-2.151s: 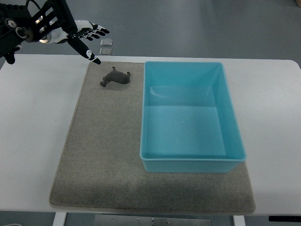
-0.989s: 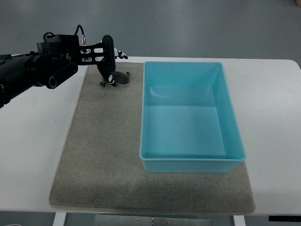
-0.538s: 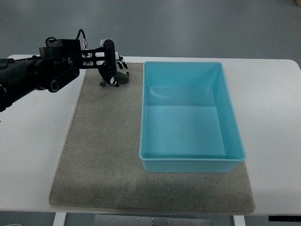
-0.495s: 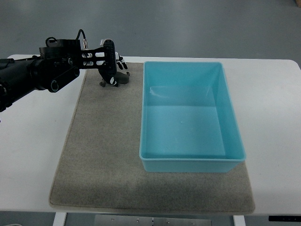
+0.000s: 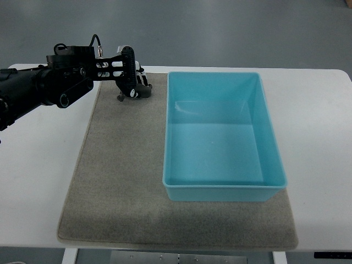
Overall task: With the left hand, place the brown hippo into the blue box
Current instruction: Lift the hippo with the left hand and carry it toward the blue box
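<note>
Brown hippo [image 5: 144, 92]: on the grey mat [image 5: 118, 181], at the far edge, directly under and against the left hand [image 5: 132, 82]. Mostly covered by the hand; only a dark portion of the body visible on the hand's right side, plus a small dark part at the hand's near-left side. Resting on the mat or lifted off it: cannot tell.

Left hand: black, with white parts on the fingers and black fingertips, lowered over the hippo. Fingers curled down around the toy, apparently closing on it; full grasp not confirmed, since contact points are hidden by the hand itself. Black forearm [image 5: 38, 88] extending from the hand toward the left edge of the view, above the table [image 5: 38, 165].

Blue box [image 5: 223, 135]: to the right of the hand, just beside it, open side up, interior bare. Sitting on the right part of the mat, left wall near the hippo but apart from it. Near-right corner reaching the mat's right border.

Mat: flat on the white table, extending from under the hand toward the near side.

Grey floor [image 5: 220, 27] beyond the far table edge, past the hand.

Right hand: outside the view.
</note>
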